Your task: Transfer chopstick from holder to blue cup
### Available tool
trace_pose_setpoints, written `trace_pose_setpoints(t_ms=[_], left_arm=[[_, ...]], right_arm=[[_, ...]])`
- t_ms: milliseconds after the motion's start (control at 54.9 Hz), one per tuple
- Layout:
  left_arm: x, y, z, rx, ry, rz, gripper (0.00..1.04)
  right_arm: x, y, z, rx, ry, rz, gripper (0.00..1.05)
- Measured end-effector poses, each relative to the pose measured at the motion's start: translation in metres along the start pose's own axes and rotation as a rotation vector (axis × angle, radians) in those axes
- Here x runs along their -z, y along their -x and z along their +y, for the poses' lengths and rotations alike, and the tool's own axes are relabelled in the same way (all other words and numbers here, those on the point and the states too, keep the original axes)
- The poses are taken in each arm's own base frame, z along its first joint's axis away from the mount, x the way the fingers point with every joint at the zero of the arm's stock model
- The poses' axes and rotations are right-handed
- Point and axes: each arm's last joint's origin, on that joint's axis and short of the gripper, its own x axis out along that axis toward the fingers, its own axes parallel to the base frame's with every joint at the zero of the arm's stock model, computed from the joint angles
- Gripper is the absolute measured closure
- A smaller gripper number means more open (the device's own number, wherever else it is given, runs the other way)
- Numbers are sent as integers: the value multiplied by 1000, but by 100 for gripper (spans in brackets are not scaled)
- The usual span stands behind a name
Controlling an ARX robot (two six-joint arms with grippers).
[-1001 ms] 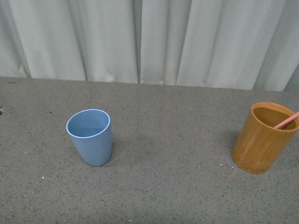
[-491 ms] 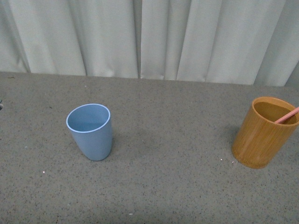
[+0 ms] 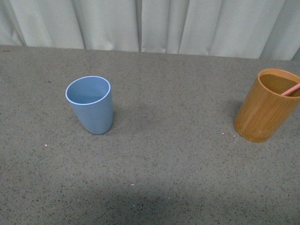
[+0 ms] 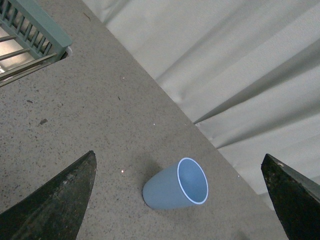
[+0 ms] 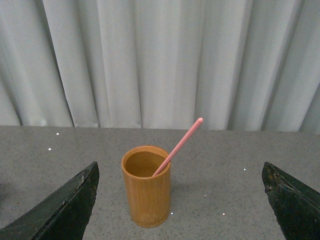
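Note:
The light blue cup (image 3: 91, 105) stands upright and empty on the grey table, left of centre; the left wrist view shows the blue cup (image 4: 176, 185) too. At the right edge stands the orange-brown holder (image 3: 266, 106) with a salmon-pink chopstick (image 3: 291, 89) leaning out of it. In the right wrist view the holder (image 5: 146, 186) is ahead, and the chopstick (image 5: 179, 145) slants up past its rim. My left gripper (image 4: 180, 200) is open, well back from the cup. My right gripper (image 5: 180, 200) is open, back from the holder. Neither gripper shows in the front view.
Grey speckled table (image 3: 168, 164) runs back to a pale curtain (image 3: 187, 23). A teal rack with metal bars (image 4: 27, 32) sits at the table's far side in the left wrist view.
In the front view the cup, the holder and the table's back edge have shifted upward, and less curtain shows. The cup and holder keep their places on the table.

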Motion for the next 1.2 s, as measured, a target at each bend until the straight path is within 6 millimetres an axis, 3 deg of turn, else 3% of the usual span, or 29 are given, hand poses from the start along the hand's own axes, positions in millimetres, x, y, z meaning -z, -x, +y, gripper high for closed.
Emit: trace_pose_setpoints(t_ms=[437,601,783,1201], left_arm=[[8,-68,-28,-109,-31,73,7],[28,-100,-35,-168,-75,159,7],[49,-122,-49,-162,-115,239,7],[86,-152,-53,-204,-144,356,7]], right_arm=[[0,0,0,0,0,0,10],[0,0,0,0,0,0,10],[0,0,0,0,0,0,10],[0,0,0,0,0,0,10]])
